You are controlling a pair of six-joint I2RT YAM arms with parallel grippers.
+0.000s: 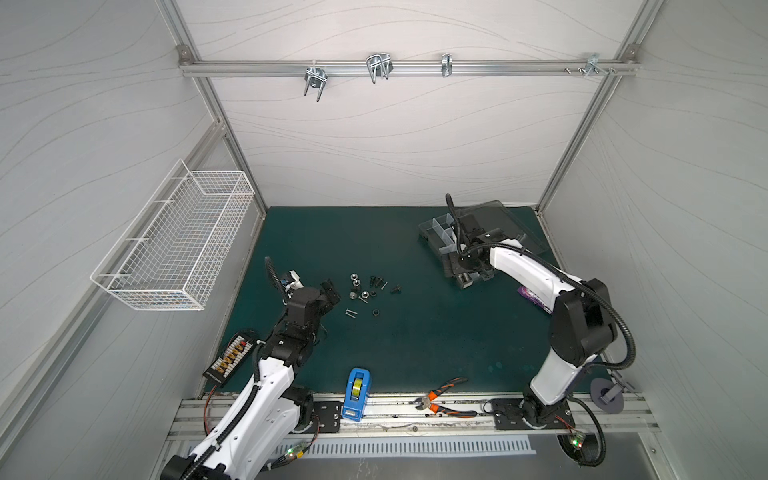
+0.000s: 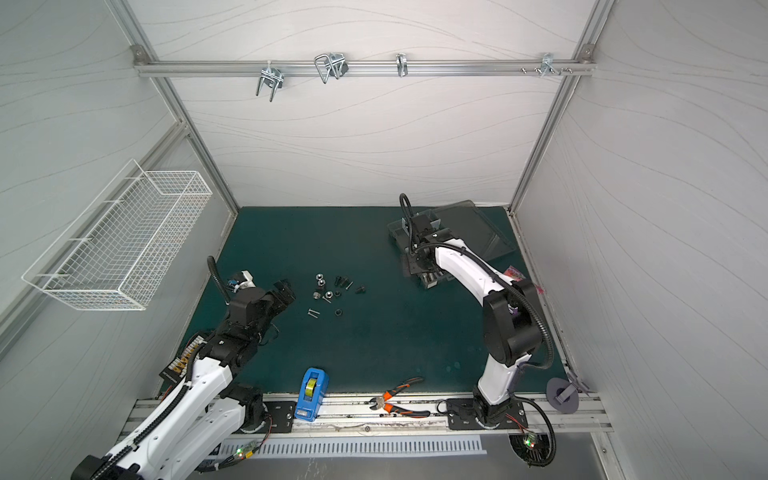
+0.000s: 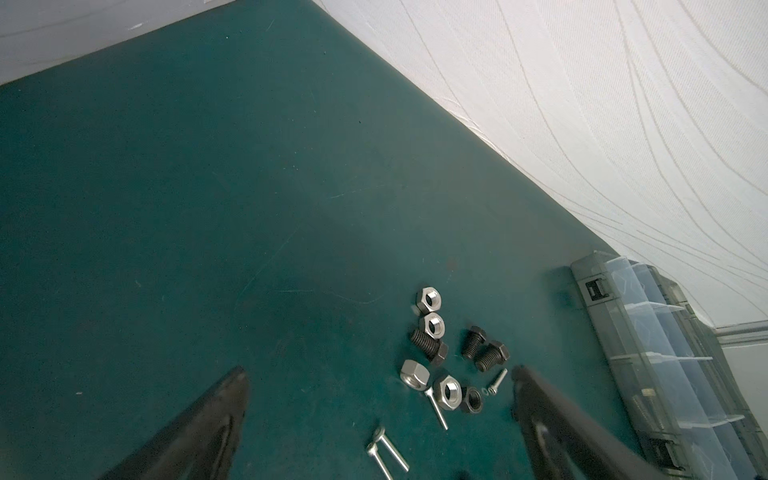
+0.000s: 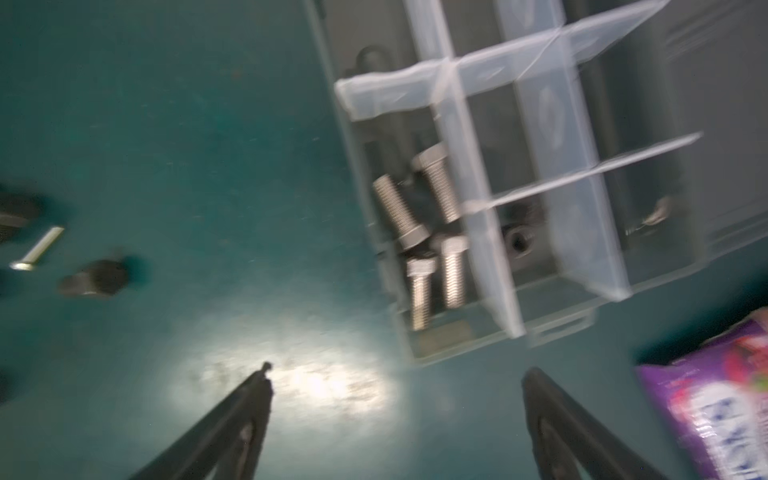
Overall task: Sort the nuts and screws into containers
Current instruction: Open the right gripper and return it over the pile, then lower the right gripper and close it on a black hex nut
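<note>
Screws (image 3: 492, 355) and nuts (image 3: 446, 392) lie loose on the worktop (image 3: 208, 208) just ahead of our left end effector (image 3: 380, 374), spread wide, empty. We judge it nearer than our right end effector (image 4: 395, 374), likewise wide beside the organizer box (image 3: 602, 316).

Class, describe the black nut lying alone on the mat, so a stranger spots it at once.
On the green mat, find the scatter of fasteners beside the left hand. On its robot-facing side, right of two thin silver screws, lies the black nut. It is a dark ring touching nothing, whereas the other black nut sits beside a silver nut.
</note>
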